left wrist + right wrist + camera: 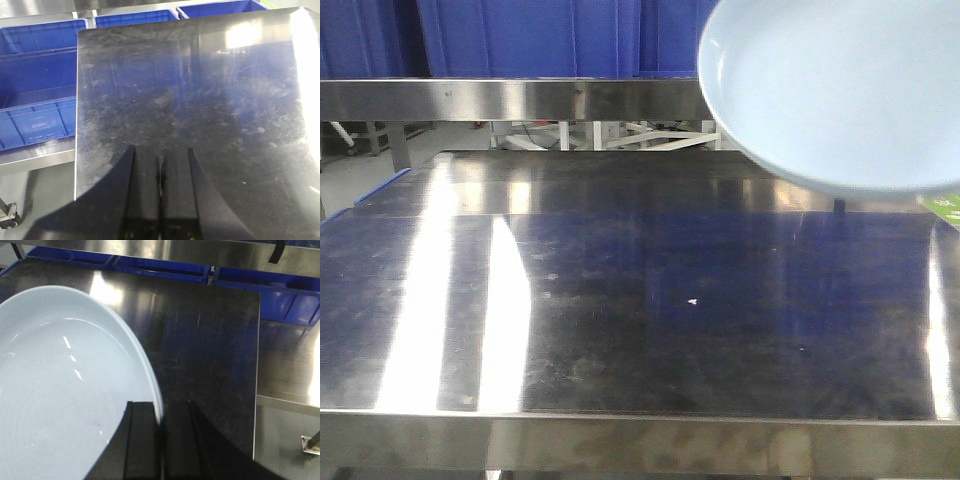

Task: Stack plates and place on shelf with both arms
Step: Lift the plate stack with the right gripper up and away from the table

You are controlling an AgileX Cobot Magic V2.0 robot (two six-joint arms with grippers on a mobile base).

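A pale blue plate hangs in the air at the upper right of the front view, above the steel table. In the right wrist view that plate fills the left half, and my right gripper is shut on its rim, one finger inside the rim and one outside. My left gripper hovers over the bare table near its left edge, jaws nearly closed with nothing between them. Neither arm shows in the front view. Only one plate is visible.
A steel shelf rail runs across the back above the table, with blue bins behind it. Blue crates sit beyond the table's edge in the left wrist view, and more blue crates in the right wrist view.
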